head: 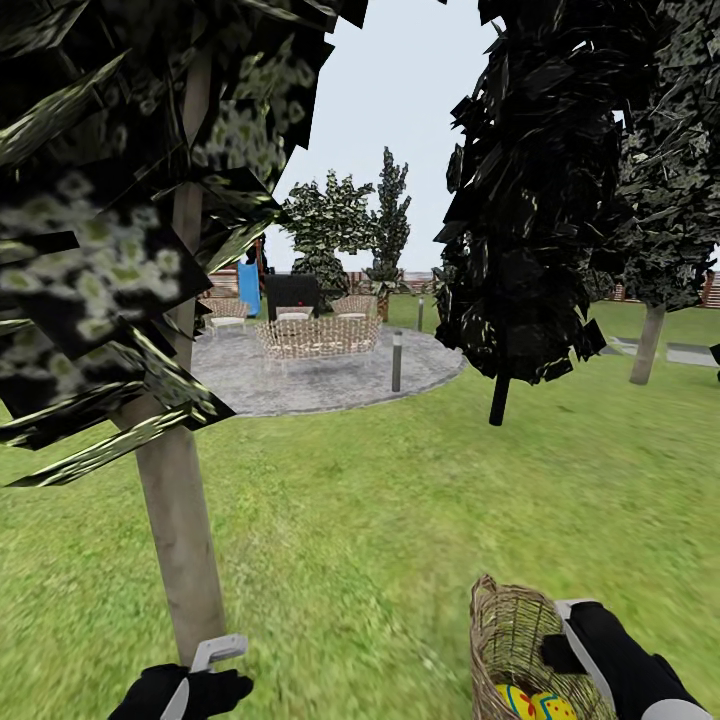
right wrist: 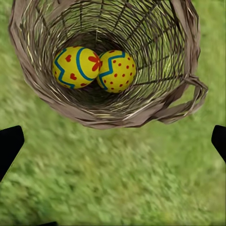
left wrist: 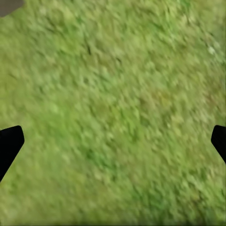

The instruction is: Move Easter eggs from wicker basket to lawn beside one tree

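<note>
The brown wicker basket (head: 505, 630) hangs above the lawn (head: 340, 540) at the lower right of the head view. Two yellow Easter eggs lie side by side in its bottom: one egg (right wrist: 76, 67) with blue zigzags and red marks, and a second egg (right wrist: 117, 70) touching it. The third egg is out of view. My right gripper (right wrist: 113, 141) is open, just beside the basket's rim (head: 575, 640). My left gripper (head: 215, 665) is open above bare grass (left wrist: 113, 108), close to the base of the pale-trunked tree (head: 180, 520).
A near-black-leaved tree on a thin dark trunk (head: 499, 400) stands ahead on the right. Behind it is another pale trunk (head: 648, 345). The grey round patio (head: 330, 385) holds woven chairs (head: 318, 338) and a short lamp post (head: 397, 360). Open grass stretches between the trees.
</note>
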